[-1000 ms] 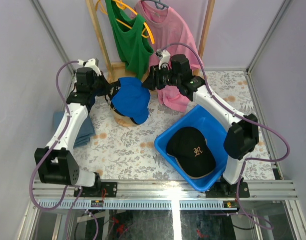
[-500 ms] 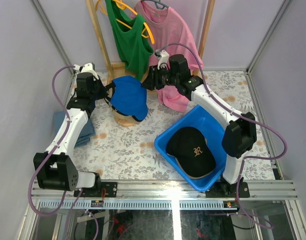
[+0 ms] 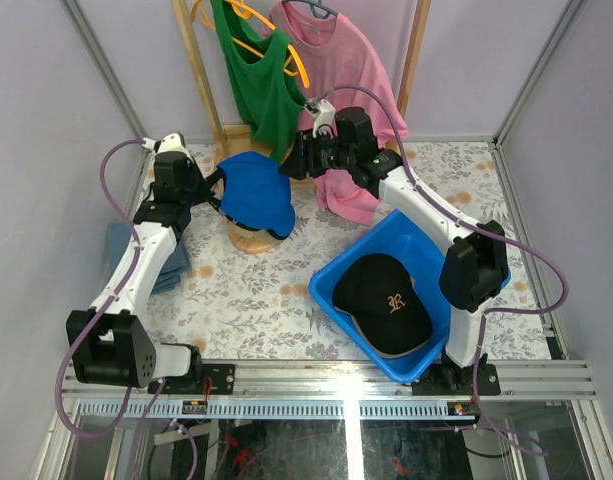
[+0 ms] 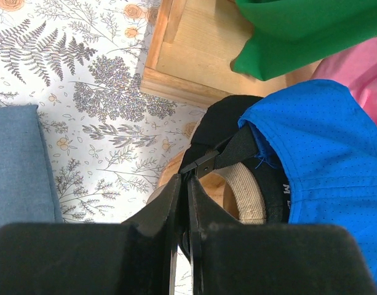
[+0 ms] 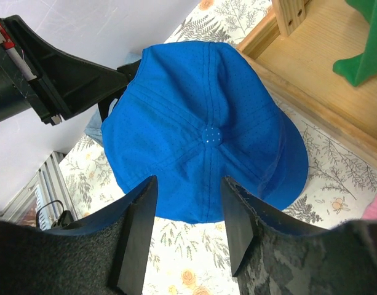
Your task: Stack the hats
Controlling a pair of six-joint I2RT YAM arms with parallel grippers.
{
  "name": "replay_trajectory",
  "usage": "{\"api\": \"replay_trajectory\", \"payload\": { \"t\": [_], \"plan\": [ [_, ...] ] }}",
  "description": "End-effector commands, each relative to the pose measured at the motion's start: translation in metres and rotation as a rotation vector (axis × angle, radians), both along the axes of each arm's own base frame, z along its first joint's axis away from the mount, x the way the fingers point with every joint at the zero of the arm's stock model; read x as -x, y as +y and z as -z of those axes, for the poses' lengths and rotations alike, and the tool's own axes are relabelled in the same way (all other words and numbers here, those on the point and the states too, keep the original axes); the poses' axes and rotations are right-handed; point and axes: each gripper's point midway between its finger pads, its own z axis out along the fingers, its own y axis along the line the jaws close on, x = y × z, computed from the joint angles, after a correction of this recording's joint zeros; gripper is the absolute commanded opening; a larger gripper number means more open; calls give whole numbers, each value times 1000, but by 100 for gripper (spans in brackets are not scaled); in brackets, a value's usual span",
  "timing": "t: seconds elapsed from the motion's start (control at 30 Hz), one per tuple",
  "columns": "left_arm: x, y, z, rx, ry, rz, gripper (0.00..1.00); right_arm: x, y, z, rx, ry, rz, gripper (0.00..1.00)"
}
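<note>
The royal blue cap [image 3: 254, 195] tops a pile on the round wooden stand [image 3: 248, 241] at the back left of the flowered counter [image 3: 256, 300]. From above it covers nearly everything beneath it, and only the stand's lower part and some bits of black show.

The left wrist view looks in from behind. Under the blue cap's rear edge a black cap [image 4: 222, 120] shows as a dark rim. Inside that is a tan band [image 4: 245, 200], too little of it showing to say what it belongs to. The left fingers [image 4: 176, 200] are pressed together on a black back strap [image 4: 228, 153] beside its buckle. Its far end runs under the blue fabric, so I cannot tell whose strap it is. The fingers' own dark bulk blocks the bottom of that view.

The right fingers [image 5: 139, 227] stand apart with nothing between them but air, above the blue cap's crown. Whether they touch the fabric cannot be made out.

A second black cap [image 3: 381, 300], with a pale embroidered letter on its front, lies in the blue bin [image 3: 418, 238] at the front right. The right arm covers part of the bin's far side. The folded grey-blue cloth [image 3: 168, 255] at the left is partly hidden by the left arm. A green top [image 3: 251, 80] and a pink shirt [image 3: 341, 90] hang at the back, cut off by the upper edge of the overhead view.
</note>
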Motion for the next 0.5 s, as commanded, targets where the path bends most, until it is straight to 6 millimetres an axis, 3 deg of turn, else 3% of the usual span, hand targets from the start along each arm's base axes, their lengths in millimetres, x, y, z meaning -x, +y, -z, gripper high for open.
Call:
{"api": "replay_trajectory", "payload": {
  "t": [0.0, 0.47],
  "plan": [
    [4, 11, 4, -26, 6, -62, 4, -2, 10, -27, -53, -49, -29, 54],
    [8, 7, 19, -25, 62, -52, 5, -24, 26, -31, -57, -63, -5, 59]
  ]
}}
